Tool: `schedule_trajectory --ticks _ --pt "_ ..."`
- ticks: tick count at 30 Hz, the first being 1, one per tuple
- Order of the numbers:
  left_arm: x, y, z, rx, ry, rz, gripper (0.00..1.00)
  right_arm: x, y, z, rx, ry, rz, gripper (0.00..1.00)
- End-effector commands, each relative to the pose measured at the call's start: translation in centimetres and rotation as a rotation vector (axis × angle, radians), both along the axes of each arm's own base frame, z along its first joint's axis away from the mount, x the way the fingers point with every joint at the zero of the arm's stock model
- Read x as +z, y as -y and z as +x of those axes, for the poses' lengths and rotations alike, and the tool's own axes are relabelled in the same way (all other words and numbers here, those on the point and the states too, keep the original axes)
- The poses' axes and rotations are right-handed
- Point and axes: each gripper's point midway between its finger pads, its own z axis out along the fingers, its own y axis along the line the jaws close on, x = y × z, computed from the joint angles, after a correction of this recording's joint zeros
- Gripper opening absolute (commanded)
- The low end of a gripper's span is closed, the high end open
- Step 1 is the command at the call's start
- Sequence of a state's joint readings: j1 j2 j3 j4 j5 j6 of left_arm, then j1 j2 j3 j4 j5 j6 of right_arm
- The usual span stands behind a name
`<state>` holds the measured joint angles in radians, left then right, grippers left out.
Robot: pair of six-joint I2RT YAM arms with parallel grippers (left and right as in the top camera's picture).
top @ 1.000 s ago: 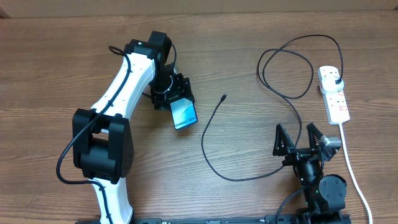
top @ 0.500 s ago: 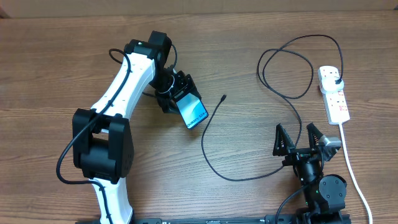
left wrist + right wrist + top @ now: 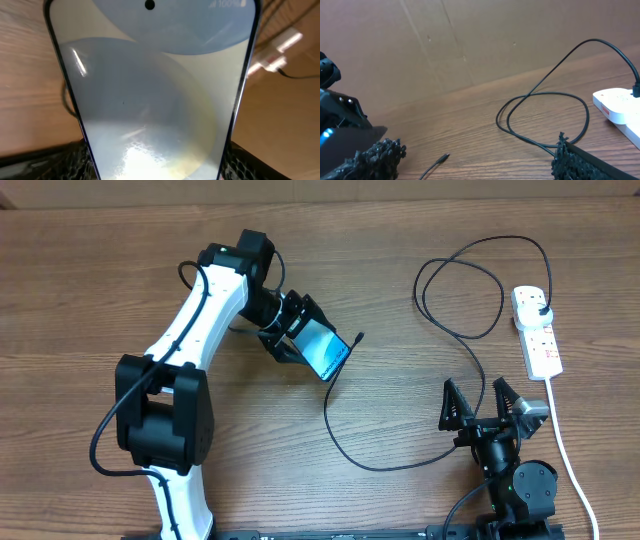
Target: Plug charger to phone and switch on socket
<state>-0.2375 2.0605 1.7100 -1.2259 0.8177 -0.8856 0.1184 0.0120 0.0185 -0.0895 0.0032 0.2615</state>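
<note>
My left gripper [image 3: 300, 332] is shut on the phone [image 3: 326, 349], whose light-blue screen fills the left wrist view [image 3: 150, 90]. The phone's free end lies close to the charger's small black connector tip [image 3: 358, 337], which also shows in the right wrist view [image 3: 443, 158]. The thin black charger cable [image 3: 345, 450] curves over the table, loops at the back [image 3: 460, 290] and ends in a black plug [image 3: 540, 309] seated in the white socket strip [image 3: 538, 335]. My right gripper [image 3: 480, 402] is open and empty near the front edge, close to the cable.
The socket's thick white cord [image 3: 565, 450] runs down the right side toward the front edge. The socket's end shows at the right of the right wrist view [image 3: 620, 107]. A cardboard wall [image 3: 470, 40] stands behind the table.
My left gripper has carried the phone to the right and turned it, bringing its end close to the connector tip. The right arm has not moved.
</note>
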Motion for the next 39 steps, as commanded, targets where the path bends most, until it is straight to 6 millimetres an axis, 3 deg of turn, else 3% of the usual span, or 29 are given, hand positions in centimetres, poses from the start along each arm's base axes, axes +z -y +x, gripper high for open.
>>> schedule_trajectory --ticks 1,10,15,27,39 --pt "3.6 1.0 0.6 0.049 -0.037 -0.184 0.51 -0.2 0.0 0.0 0.002 0.003 0.000 1.00" --pt "5.0 -0.2 1.6 0.145 -0.113 -0.260 0.54 -0.2 0.0 0.0 0.002 0.003 0.000 1.00" --pt "6.7 -0.4 2.0 0.168 -0.142 -0.367 0.54 -0.2 0.0 0.0 0.002 0.003 0.000 1.00" --pt "6.7 -2.0 2.9 0.245 -0.188 -0.363 0.56 -0.2 0.0 0.0 0.002 0.003 0.000 1.00" --pt "6.6 -2.1 3.0 0.265 -0.213 -0.355 0.55 -0.2 0.0 0.0 0.002 0.003 0.000 1.00"
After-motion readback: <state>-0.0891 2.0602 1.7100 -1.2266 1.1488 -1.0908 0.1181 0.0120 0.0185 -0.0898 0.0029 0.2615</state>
